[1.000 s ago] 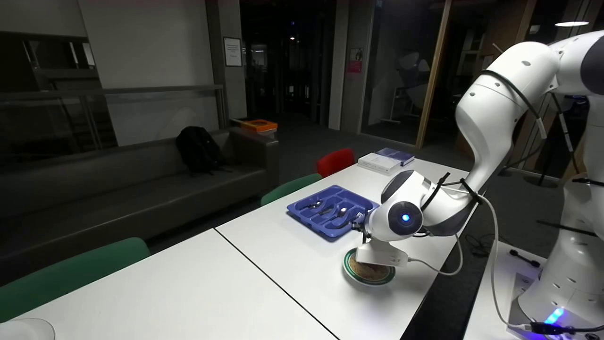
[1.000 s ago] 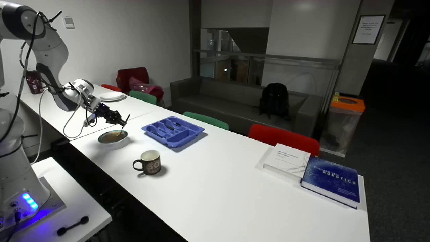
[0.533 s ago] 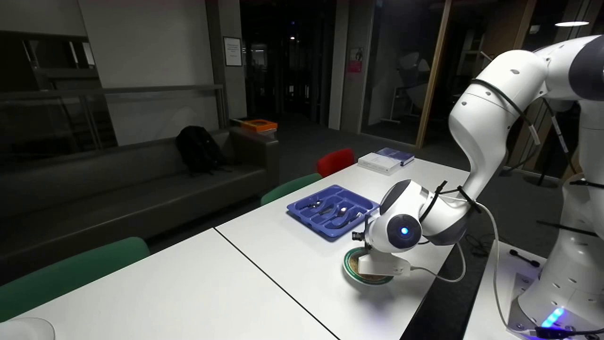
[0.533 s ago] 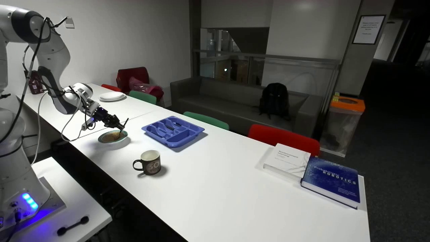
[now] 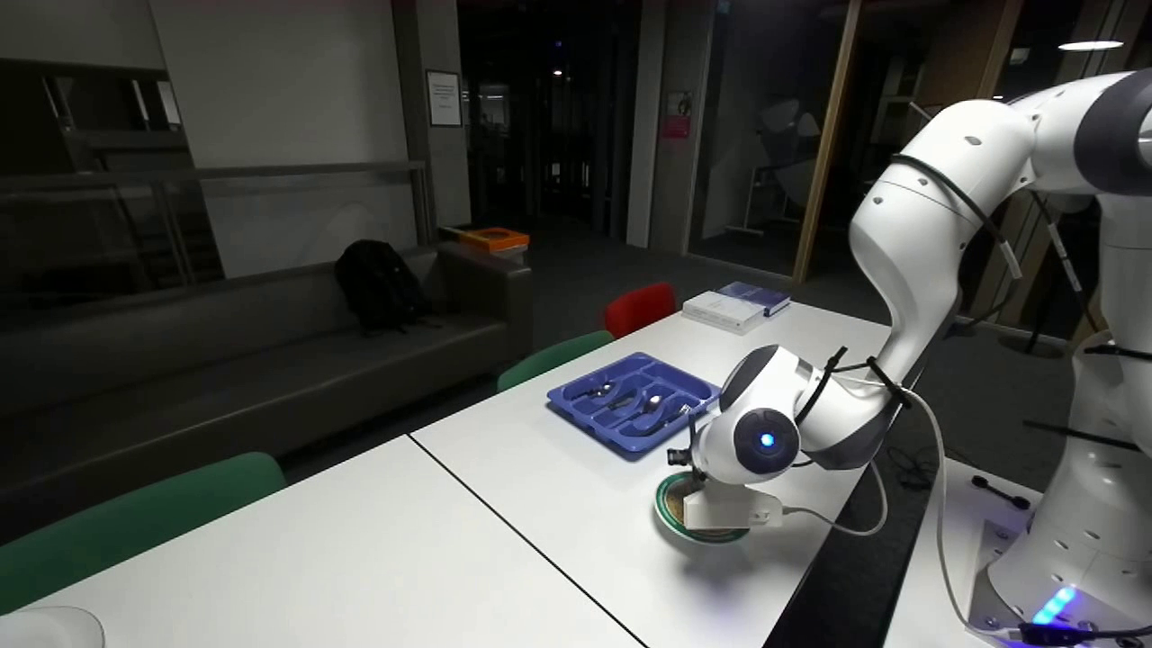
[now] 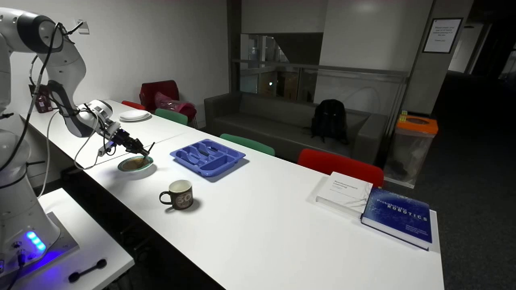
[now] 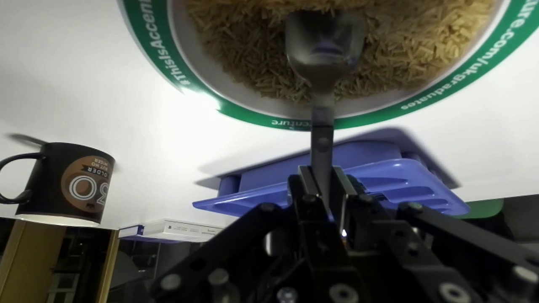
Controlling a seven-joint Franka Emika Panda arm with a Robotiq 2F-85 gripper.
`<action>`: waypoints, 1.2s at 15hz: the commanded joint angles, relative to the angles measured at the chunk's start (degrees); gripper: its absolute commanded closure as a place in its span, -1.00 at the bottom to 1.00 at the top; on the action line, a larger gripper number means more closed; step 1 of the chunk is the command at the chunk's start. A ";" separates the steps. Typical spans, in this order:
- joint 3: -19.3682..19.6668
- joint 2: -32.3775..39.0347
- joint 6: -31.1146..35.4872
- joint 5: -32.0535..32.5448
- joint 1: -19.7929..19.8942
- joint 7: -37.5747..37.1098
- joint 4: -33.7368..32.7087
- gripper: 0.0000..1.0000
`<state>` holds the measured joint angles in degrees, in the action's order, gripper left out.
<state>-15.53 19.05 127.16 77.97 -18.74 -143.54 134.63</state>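
Black pincer (image 7: 324,176) clamped on a dark-handled metal spoon (image 7: 323,115)

At the left of the wrist view, a black mug with a round brown emblem (image 7: 69,185) shows upside down on the white bench (image 7: 147,126). Across the upper centre and right spreads a round white bowl with a green, lettered rim (image 7: 252,113), holding pale-brown, rice-like grains (image 7: 404,54). Down the centre runs the spoon, its scoop among the grains and its stem crossing the rim. At lower centre the pincer's two fingers press the handle from either side. Beyond them a blue plastic cutlery tray (image 7: 396,185) rests on the bench, with a slice of green chair (image 7: 484,208) at the lower right.

In an exterior view, the bowl sits left of centre, the mug below and right of it, the tray farther right, and at the lower right a thick white book (image 6: 344,192) beside a dark-blue hardback (image 6: 397,219).
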 commanded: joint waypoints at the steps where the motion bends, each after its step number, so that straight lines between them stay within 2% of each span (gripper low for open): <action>1: -0.32 1.30 3.84 -0.56 1.43 3.52 -0.86 0.94; 11: 0.05 2.74 5.51 -2.87 1.90 9.53 -2.41 0.94; 18: 0.08 1.45 4.52 -7.74 1.62 13.74 -2.54 0.94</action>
<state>-15.27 20.57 131.11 73.05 -17.80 -133.08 132.37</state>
